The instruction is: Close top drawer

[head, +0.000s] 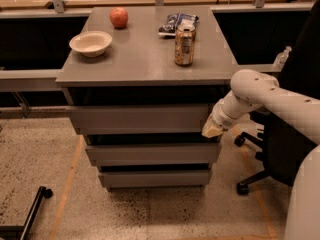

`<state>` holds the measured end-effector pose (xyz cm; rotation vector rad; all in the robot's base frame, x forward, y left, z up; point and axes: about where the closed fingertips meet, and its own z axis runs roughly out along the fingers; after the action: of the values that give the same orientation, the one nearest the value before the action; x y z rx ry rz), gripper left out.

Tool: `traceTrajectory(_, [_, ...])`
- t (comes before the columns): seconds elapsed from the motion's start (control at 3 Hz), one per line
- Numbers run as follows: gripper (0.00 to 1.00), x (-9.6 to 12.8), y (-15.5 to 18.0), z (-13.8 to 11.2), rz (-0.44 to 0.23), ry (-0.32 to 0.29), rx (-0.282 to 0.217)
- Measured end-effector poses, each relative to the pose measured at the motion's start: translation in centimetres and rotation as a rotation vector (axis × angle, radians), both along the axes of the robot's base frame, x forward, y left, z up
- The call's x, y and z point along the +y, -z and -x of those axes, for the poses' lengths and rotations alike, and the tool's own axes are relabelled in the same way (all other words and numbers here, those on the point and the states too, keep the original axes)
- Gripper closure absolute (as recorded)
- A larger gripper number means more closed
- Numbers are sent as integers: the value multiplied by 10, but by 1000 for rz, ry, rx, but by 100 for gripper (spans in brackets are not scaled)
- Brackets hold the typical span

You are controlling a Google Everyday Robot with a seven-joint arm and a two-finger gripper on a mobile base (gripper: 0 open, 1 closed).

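Note:
The top drawer is the wide grey front right under the cabinet top, standing out a little beyond the top's edge with a dark gap above it. My gripper is at the drawer front's right end, its tan tip touching the front's right lower corner. My white arm reaches in from the right.
On the cabinet top stand a white bowl, a red apple, a soda can and a chip bag. Two narrower drawer fronts sit below. A black office chair stands at the right. A black bar lies on the floor at lower left.

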<state>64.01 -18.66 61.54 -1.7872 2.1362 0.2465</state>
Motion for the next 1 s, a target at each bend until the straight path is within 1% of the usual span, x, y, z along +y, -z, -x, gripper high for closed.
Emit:
traceTrajectory(0.33, [82, 1, 2, 1, -1, -2, 4])
traceTrajectory(0.67, [51, 3, 5, 2, -1, -4, 10])
traceTrajectory(1.0, [28, 4, 7, 2, -2, -7, 13])
